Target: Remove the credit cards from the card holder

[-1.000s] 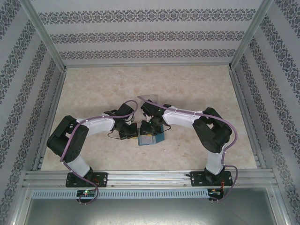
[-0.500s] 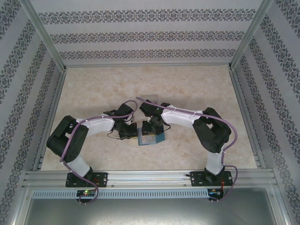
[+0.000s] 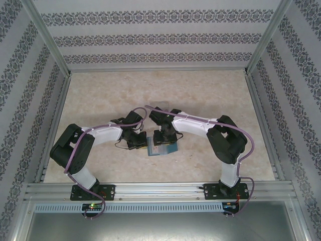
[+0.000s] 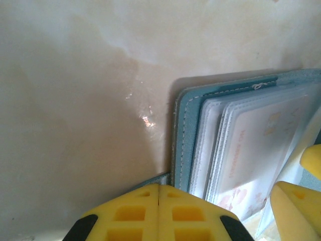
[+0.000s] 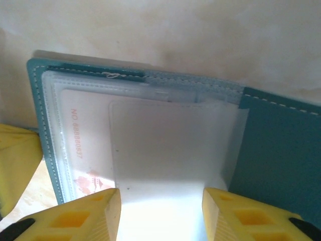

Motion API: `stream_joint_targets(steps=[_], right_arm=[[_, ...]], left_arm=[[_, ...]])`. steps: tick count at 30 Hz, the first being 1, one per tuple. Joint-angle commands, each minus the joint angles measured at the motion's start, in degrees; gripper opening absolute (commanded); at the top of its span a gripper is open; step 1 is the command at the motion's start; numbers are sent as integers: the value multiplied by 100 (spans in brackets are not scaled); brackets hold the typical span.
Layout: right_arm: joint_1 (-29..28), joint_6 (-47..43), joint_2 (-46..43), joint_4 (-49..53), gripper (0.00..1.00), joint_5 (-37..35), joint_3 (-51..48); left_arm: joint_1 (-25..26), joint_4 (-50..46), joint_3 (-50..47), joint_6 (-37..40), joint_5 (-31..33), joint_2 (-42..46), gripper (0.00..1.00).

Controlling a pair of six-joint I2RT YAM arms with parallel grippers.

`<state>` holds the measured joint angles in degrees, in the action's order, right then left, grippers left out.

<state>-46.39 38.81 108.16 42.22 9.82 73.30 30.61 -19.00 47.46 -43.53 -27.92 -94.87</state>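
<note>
The teal card holder (image 3: 161, 149) lies open on the table between both arms, its pale inner pockets (image 5: 150, 100) facing up and its teal flap (image 5: 281, 150) to the right. A translucent plastic sleeve of the holder stands lifted under my right gripper (image 5: 160, 213), which is open, with one yellow finger on either side above the sleeve. A printed card (image 5: 80, 150) sits in the pocket below. My left gripper (image 4: 159, 193) is shut, its tips at the holder's stitched edge (image 4: 181, 135).
A clear plastic tray (image 3: 159, 105) lies just beyond the grippers. Patterned walls and metal rails (image 3: 150, 190) fence the marble table (image 3: 100, 95). The right gripper's yellow fingers (image 4: 296, 206) stand close to my left gripper over the holder.
The right wrist has shifted slightly to the right over the holder, and the holder has turned a little. The left arm stays put.
</note>
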Motion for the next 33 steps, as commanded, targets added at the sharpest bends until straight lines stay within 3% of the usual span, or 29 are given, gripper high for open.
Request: stream_joint_targets(steps=[1,9,16,23,33], right_arm=[[-81,-91,78,246,52,-200,123],[-78,-90,76,161,62,-108,106],[-85,30,-339,-158,56,-19,-44],[-80,250,-346,-686,41,501,-157],[-94,277,46,-786,46,578,-202]], left_arm=[[-57,81,-156,68,59,3,3],[-57,90,-162,60,61,38,3],[-61,94,-199,43,72,74,3],[-60,91,-186,40,61,65,3],[-62,20,-142,84,59,65,3]])
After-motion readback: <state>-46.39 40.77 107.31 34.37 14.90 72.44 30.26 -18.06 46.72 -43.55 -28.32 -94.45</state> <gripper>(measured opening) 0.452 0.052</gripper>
